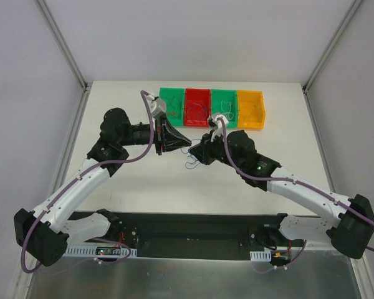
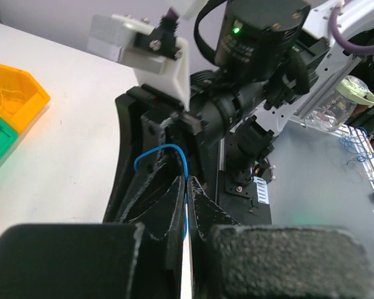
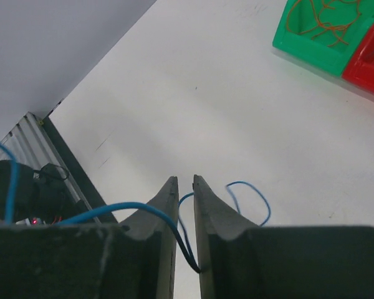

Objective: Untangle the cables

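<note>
Left gripper (image 2: 186, 179) jaws pressed together on blue cable (image 2: 168, 146), mid-table. Right gripper (image 3: 185, 180) just right of it, slit-wide gap, same cable threaded through; clamped or not, can't tell. Bins (image 1: 198, 91) lie beyond, far side.

White table (image 1: 143, 187); 4 bins in a row at far side: green bin (image 1: 172, 90); red bin (image 1: 197, 91); 2nd green bin (image 1: 224, 91); orange bin (image 1: 250, 93).
</note>
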Action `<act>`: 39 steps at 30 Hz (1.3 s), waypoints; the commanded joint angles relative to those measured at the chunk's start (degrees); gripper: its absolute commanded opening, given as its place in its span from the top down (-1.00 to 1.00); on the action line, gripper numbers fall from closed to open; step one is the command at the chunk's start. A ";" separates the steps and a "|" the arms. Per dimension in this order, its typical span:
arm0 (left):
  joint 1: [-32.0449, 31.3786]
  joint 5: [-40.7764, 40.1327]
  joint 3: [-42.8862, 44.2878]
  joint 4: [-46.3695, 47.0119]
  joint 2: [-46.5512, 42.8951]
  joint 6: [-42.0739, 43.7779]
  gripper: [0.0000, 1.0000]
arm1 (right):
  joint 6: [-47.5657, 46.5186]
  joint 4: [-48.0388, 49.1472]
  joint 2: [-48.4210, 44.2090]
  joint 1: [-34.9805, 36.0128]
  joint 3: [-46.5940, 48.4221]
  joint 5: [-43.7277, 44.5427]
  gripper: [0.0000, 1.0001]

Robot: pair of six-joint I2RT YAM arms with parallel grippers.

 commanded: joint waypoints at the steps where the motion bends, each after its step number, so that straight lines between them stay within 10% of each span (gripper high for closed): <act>1: -0.41 -0.07 0.48 1.42 -2.39 1.95 1.00 | 0.21 9.35 1.76 0.34 -1.98 4.98 0.64; 18: 0.20 0.99 -1.71 5.37 -10.72 3.53 1.00 | -0.67 26.24 19.77 -5.10 -12.17 9.92 0.67; 29: 6.53 -0.77 -5.15 11.62 -15.49 0.99 1.00 | 2.41 21.60 11.89 -7.83 -20.01 11.23 0.68; 39: 6.62 -0.95 -4.71 10.03 -12.15 1.16 1.00 | -2.95 7.97 -2.27 -7.04 -14.30 -8.69 -0.25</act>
